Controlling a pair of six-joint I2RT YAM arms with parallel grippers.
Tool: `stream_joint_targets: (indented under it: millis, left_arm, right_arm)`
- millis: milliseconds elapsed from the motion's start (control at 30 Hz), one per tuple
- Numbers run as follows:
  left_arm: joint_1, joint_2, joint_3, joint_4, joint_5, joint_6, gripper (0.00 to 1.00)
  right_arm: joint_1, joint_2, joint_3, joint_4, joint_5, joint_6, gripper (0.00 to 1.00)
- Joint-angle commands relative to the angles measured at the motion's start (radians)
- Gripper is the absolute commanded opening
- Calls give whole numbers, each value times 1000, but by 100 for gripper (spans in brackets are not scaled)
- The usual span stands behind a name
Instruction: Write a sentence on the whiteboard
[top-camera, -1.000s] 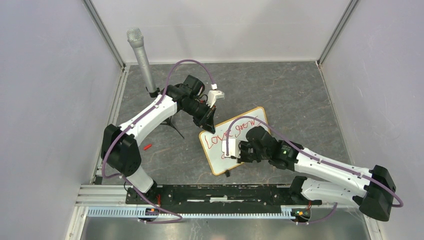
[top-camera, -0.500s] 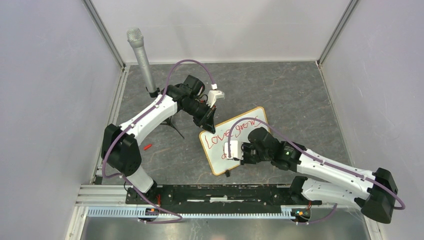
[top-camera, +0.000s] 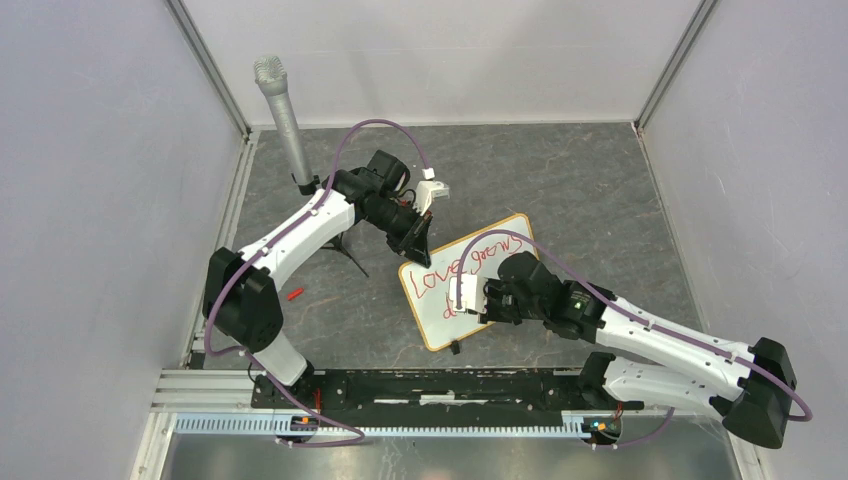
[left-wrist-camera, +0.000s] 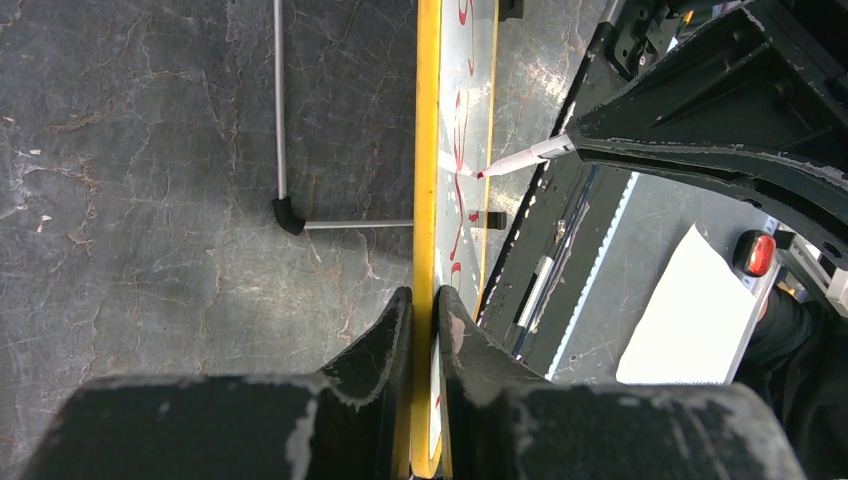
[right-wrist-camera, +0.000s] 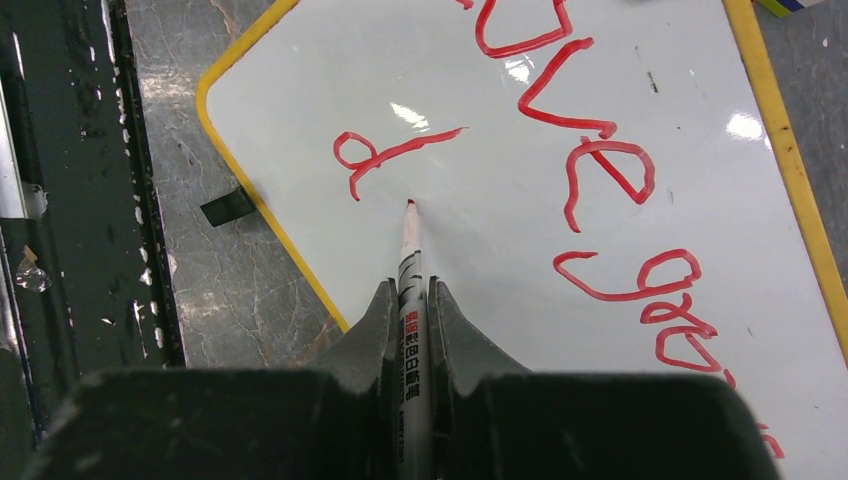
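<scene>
Over the last second the right gripper (right-wrist-camera: 410, 292) has slid slightly rightward, uncovering a red "d" (right-wrist-camera: 372, 160). Its jaws are clamped narrowly on the red marker (right-wrist-camera: 410, 250), whose tip sits just beside that letter on the whiteboard (right-wrist-camera: 300, 90). The left gripper (left-wrist-camera: 425, 300) is pinched shut on the board's far frame edge. The sentence (top-camera: 465, 265) reads "Love grows d" so far, so the next letter wants light, even pressure on the same baseline while the left grip holds firm.

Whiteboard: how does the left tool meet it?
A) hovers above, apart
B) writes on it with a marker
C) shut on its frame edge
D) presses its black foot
C: the left wrist view shows the left tool shut on the whiteboard frame edge.
</scene>
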Motion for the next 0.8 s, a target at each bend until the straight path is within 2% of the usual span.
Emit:
stream_joint_targets:
  millis: [0, 367, 767]
  left_arm:
    - [-8, 13, -5, -32, 10, 32, 2]
    - [-9, 12, -7, -33, 12, 34, 2]
    - [-9, 19, -9, -32, 10, 41, 3]
  right_arm:
    - [-2, 6, 47, 41, 34, 19, 0]
    - [-2, 36, 47, 54, -28, 25, 0]
    - [-2, 37, -11, 21, -21, -25, 0]
